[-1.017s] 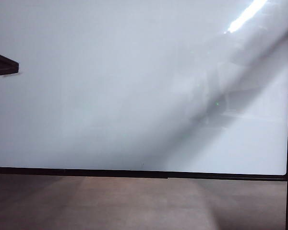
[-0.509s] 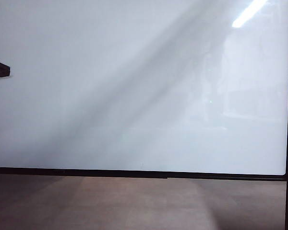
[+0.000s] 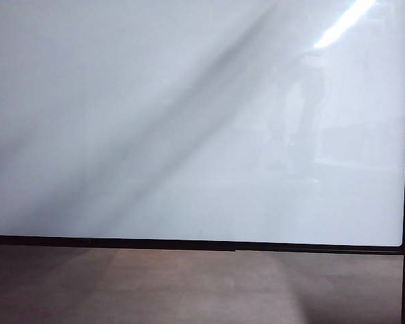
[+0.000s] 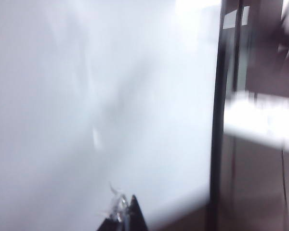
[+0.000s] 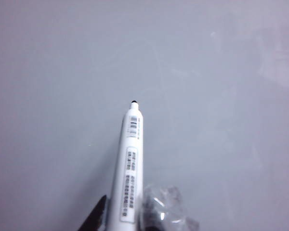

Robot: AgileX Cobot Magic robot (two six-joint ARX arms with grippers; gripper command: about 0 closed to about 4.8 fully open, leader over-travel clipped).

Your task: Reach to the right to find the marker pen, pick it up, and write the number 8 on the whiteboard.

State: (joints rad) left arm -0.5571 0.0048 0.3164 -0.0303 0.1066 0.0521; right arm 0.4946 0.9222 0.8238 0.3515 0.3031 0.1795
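The marker pen (image 5: 129, 168), a light, stiff, smooth white barrel, sits clenched at its back end in my right pincer (image 5: 123, 219), tip toward the blank whiteboard (image 5: 207, 96). My left pincer (image 4: 123, 214) shows only a tip; I cannot tell its state.

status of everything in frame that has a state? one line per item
whiteboard: upright, blank, no marks showing in any view
marker pen: uncapped, black tip aimed at the board; contact unclear
right gripper: shut on the marker pen, facing the board
left gripper: only a fingertip shows near the board's framed edge; jaws unreadable, nothing seen held
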